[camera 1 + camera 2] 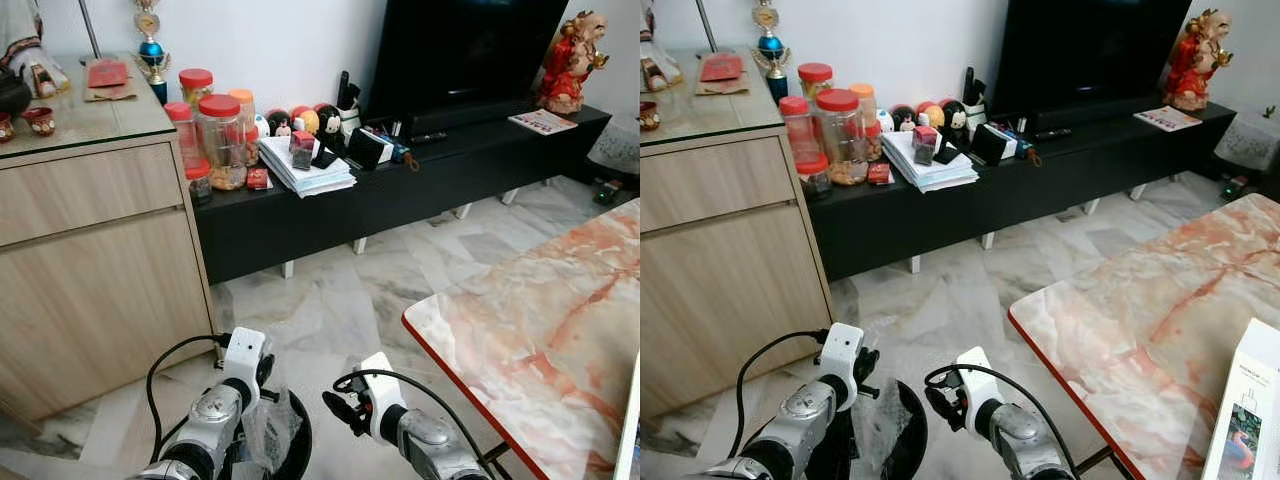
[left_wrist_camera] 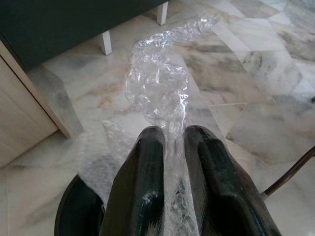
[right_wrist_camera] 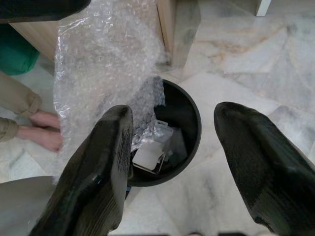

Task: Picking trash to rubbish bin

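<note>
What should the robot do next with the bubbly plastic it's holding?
Probably open the left gripper and let go. Its fingers are shut on the bubble wrap, which hangs over the black bin, with its lower end already inside on other trash. The right gripper is open and holds nothing, so a drop should land it in.

My head views are bright and evenly lit, sharp across the frame, with soft glare on the pale marble floor at centre and on the glass top of the wooden cabinet at upper left. In my wrist views, my black fingers blur up close.
</note>
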{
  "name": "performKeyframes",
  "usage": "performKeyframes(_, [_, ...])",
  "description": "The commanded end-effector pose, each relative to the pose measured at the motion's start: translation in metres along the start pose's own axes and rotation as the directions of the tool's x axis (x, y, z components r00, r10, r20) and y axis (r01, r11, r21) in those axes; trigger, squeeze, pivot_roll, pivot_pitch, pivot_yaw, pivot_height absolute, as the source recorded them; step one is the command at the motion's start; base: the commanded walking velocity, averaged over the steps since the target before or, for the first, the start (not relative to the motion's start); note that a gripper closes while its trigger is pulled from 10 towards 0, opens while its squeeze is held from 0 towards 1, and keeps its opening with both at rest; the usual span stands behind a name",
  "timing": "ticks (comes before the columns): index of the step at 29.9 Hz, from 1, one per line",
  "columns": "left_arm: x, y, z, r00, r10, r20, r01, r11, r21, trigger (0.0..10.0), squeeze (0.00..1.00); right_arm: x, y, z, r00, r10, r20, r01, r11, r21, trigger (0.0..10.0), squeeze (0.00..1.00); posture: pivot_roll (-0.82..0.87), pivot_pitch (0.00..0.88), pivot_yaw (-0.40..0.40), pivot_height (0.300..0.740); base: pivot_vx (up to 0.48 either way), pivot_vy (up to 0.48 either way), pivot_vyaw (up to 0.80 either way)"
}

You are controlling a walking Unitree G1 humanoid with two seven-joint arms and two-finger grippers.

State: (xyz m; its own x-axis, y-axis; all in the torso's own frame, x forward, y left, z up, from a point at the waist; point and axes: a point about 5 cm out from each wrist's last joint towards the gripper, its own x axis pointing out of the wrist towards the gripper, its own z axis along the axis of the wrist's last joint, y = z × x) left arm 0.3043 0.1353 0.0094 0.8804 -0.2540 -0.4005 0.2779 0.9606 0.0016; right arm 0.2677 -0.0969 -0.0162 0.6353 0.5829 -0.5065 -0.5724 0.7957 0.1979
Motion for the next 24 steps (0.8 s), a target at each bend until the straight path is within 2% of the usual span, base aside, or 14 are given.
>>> performKeyframes(1, [0.0, -0.005, -0.006, 0.999, -0.021, -0.034, 0.021, 1.0, -0.015, 10.0, 0.0, -0.001, -0.002, 0.002, 1.0, -0.01, 0.01, 0.01, 1.0, 0.003, 10.0, 0.0, 0.12, 0.057, -0.105, 0.74, 0.0, 0.0, 0.0])
performKeyframes(8, [0.0, -0.016, -0.01, 0.996, -0.061, -0.057, 0.06, 0.998, -0.013, 10.0, 0.0, -0.002, -0.002, 0.002, 1.0, 0.0, 0.012, 0.0, 1.0, 0.005, 10.0, 0.0, 0.12, 0.063, -0.102, 0.74, 0.0, 0.0, 0.0])
performKeyframes(15, [0.0, -0.017, -0.013, 0.996, -0.065, -0.067, 0.064, 0.998, -0.016, 10.0, 0.0, -0.002, -0.003, 0.001, 1.0, -0.009, 0.008, 0.008, 1.0, 0.006, 10.0, 0.0, 0.12, 0.063, -0.102, 0.74, 0.0, 0.0, 0.0])
performKeyframes(20, [-0.001, -0.012, -0.013, 0.996, -0.051, -0.07, 0.05, 0.999, -0.02, 10.0, 0.0, -0.002, -0.003, 0.002, 1.0, -0.01, 0.01, 0.01, 1.0, 0.008, 10.0, 0.0, 0.12, 0.06, -0.101, 0.74, 0.0, 0.0, 0.0])
performKeyframes(21, [-0.001, -0.011, -0.013, 0.997, -0.047, -0.069, 0.045, 0.999, -0.021, 10.0, 0.09, -0.002, -0.003, 0.002, 1.0, -0.01, 0.01, 0.01, 1.0, 0.008, 10.0, 0.0, 0.12, 0.06, -0.101, 0.74, 0.0, 0.0, 0.0])
performKeyframes(23, [-0.002, -0.008, -0.012, 0.997, -0.035, -0.067, 0.033, 0.999, -0.025, 10.0, 0.76, -0.002, -0.003, 0.002, 1.0, -0.012, 0.011, 0.012, 1.0, 0.008, 10.0, 0.0, 0.12, 0.06, -0.101, 0.74, 0.0, 0.0, 0.0])
performKeyframes(24, [-0.002, -0.007, -0.012, 0.997, -0.033, -0.066, 0.031, 0.999, -0.026, 10.0, 1.0, -0.002, -0.003, 0.003, 1.0, -0.013, 0.012, 0.013, 1.0, 0.007, 10.0, 0.0, 0.12, 0.06, -0.101, 0.74, 0.0, 0.0, 0.0])
